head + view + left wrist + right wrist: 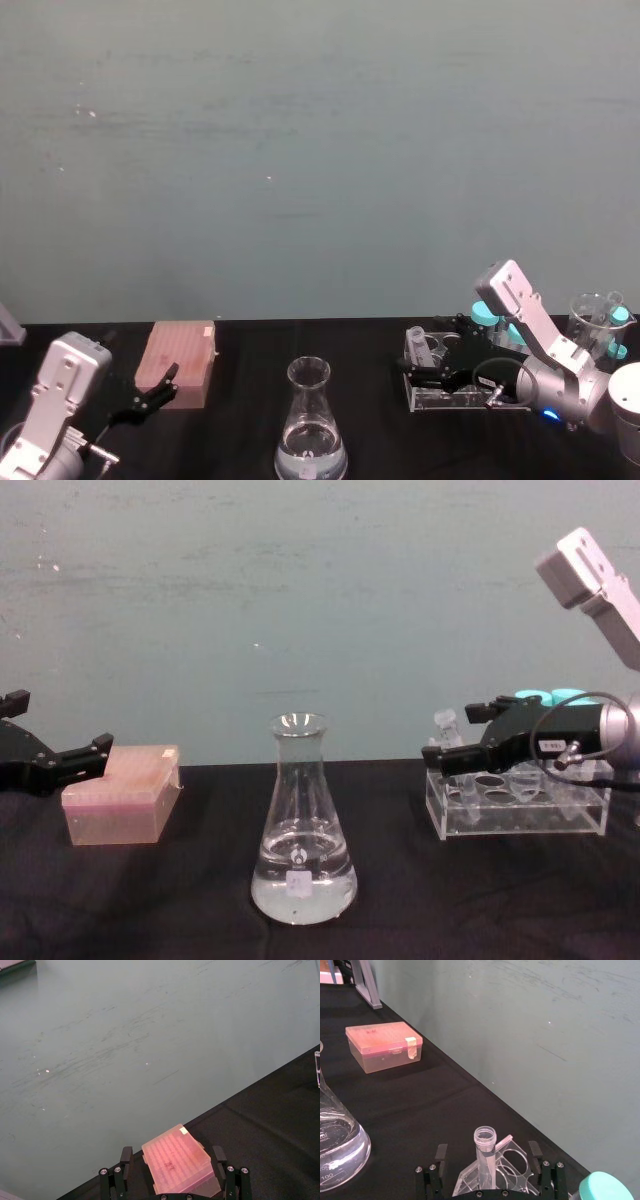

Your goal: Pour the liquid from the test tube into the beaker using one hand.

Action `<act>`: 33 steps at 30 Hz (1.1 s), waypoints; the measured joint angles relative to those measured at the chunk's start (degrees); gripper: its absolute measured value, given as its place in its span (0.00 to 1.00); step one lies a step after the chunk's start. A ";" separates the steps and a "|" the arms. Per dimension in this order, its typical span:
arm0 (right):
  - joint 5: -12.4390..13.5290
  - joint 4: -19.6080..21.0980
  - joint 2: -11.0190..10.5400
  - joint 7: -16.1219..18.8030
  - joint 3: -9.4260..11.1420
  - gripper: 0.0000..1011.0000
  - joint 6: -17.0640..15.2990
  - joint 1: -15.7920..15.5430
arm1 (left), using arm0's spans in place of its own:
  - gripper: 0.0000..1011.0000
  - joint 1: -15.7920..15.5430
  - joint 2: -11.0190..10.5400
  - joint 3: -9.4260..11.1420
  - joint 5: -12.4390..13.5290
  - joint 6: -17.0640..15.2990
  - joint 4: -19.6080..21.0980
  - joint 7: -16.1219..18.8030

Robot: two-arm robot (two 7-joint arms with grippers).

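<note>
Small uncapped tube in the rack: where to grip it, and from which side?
Grip the test tube by its upper section, just under its open rim: that is what stands above the rack. Come in level from the right, as the right gripper is, open fingers on either side. Keep it upright, being uncapped.

Pink tip box (115, 800), teal tube caps (484, 314), clear beaker (300, 810), black table (150, 900)

Right gripper (450, 733) reaches forward, fingers apart; left gripper (172, 1152) parked.
</note>
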State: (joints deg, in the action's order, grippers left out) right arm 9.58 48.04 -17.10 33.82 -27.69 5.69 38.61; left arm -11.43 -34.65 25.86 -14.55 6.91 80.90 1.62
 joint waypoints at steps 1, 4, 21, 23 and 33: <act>-0.06 -0.30 0.13 0.11 -0.02 0.99 0.14 0.12 | 0.99 0.00 0.00 0.00 0.00 0.00 0.00 0.00; -0.25 -1.56 0.67 0.54 -0.11 0.99 0.72 0.60 | 0.99 0.00 0.00 0.00 0.00 0.00 0.00 0.00; -1.06 -3.06 1.19 0.62 0.31 0.99 2.07 1.16 | 0.99 0.00 0.00 0.00 0.00 0.00 0.00 0.00; -1.06 -3.07 1.19 0.60 0.30 0.99 2.07 1.16 | 0.99 0.00 0.00 0.00 0.00 0.00 0.00 0.00; -0.98 -3.04 1.19 0.55 0.30 0.99 1.99 1.16 | 0.99 0.00 0.00 0.00 0.00 0.00 0.00 0.00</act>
State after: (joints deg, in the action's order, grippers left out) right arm 8.60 45.00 -15.91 34.38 -27.39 7.68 39.77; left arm -11.43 -34.65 25.86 -14.55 6.91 80.90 1.62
